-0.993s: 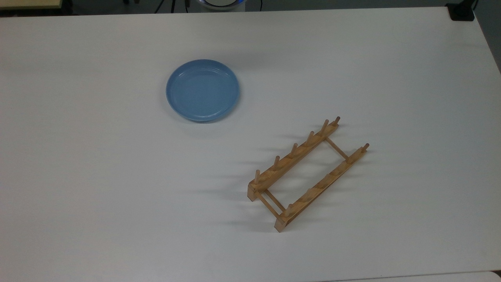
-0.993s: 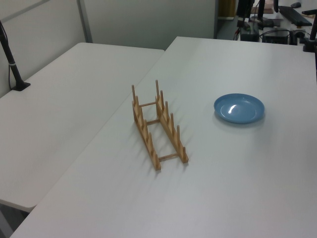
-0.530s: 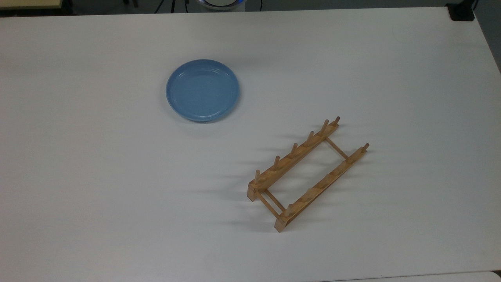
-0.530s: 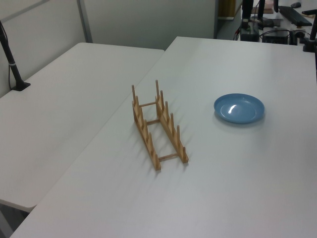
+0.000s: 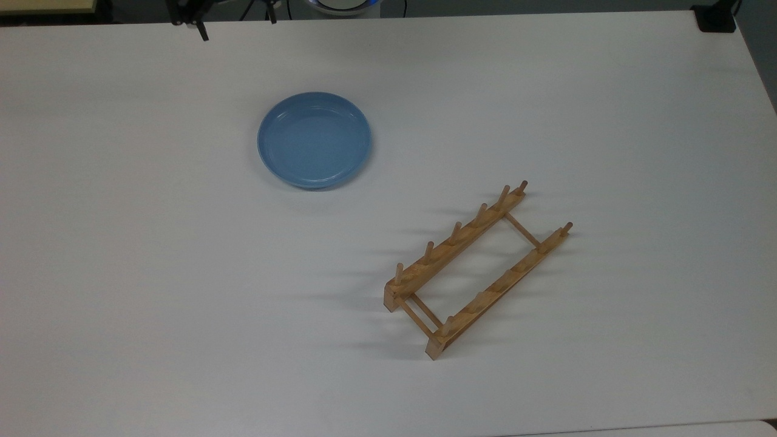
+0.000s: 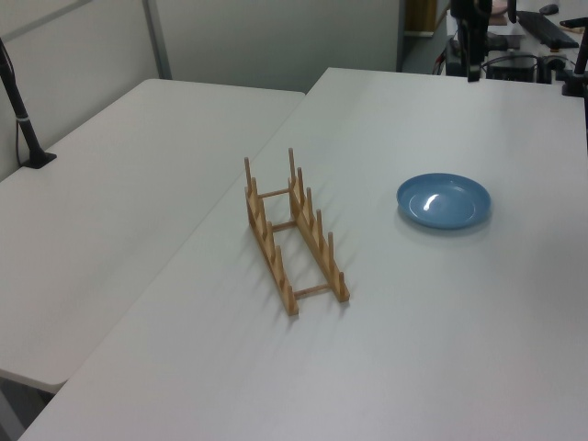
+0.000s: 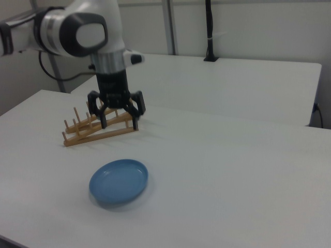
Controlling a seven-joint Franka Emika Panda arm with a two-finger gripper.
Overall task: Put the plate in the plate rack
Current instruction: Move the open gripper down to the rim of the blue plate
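Tool just entered at the desk's far edge, fingers spread, empty. Plate flat mid-desk, untouched; plate rack well apart nearer the front. Approach only starting, no grasp yet.

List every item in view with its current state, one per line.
plate: flat on the table, right side up, empty, ungripped.
plate rack: standing on the table, pegs up, slots empty.
gripper: open, holding nothing, in the air.
table: bears plate and rack, set apart.
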